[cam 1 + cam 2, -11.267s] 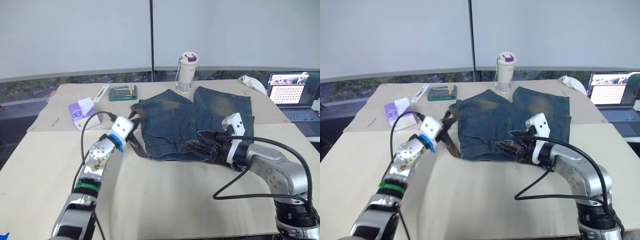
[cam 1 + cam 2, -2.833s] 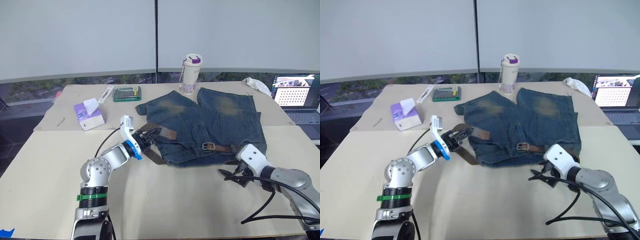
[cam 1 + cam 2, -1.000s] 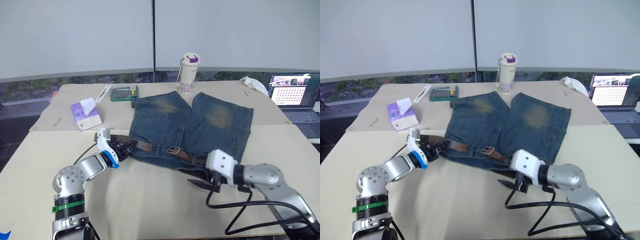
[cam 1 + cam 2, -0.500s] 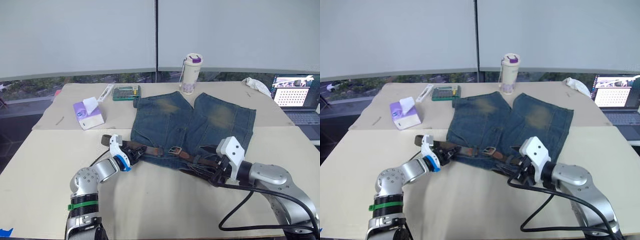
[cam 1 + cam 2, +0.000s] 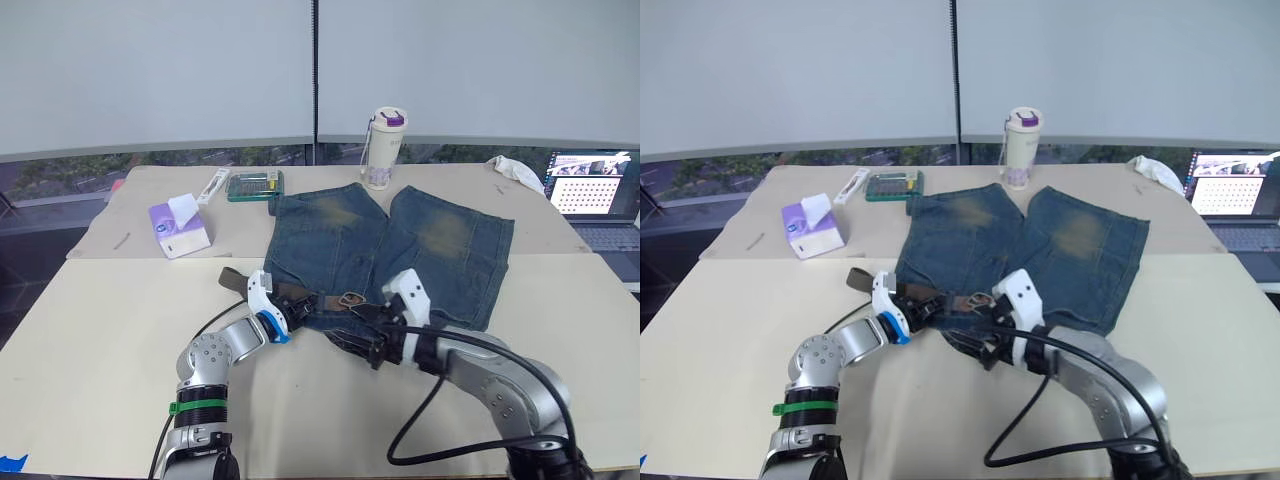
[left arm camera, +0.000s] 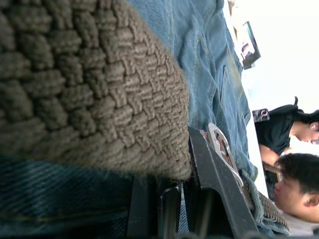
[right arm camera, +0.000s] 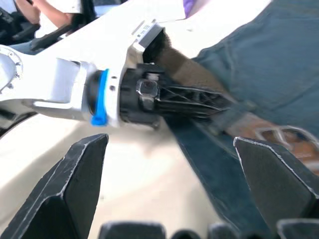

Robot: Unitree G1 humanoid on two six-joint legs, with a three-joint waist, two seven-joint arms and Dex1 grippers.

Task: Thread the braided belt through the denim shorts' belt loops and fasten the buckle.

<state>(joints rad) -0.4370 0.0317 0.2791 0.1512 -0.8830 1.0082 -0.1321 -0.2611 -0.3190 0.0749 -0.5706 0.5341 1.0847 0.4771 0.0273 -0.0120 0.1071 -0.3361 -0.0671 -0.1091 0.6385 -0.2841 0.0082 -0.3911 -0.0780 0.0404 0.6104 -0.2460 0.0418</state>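
Note:
The denim shorts (image 5: 400, 245) lie flat on the table, waistband toward me. The braided belt (image 5: 325, 300) runs along the waistband, with its metal buckle (image 5: 350, 298) near the middle and a dark tail (image 5: 232, 280) lying off the shorts' left edge. My left gripper (image 5: 298, 310) is at the waistband's left end, shut on the braided belt (image 7: 179, 62). My right gripper (image 7: 167, 142) is open, just in front of the buckle (image 7: 279, 137), its fingers pointing at the left gripper. The belt loops are too small to make out.
A purple tissue box (image 5: 178, 228) stands at the left. A green case (image 5: 250, 185) and a tumbler (image 5: 383, 148) stand behind the shorts. A laptop (image 5: 590, 190) and a white cloth (image 5: 515, 172) are at the far right. People (image 6: 294, 184) are beyond the table.
My right gripper has slid left along the waistband to just in front of the buckle. My left gripper has moved in toward the shorts, still holding the belt.

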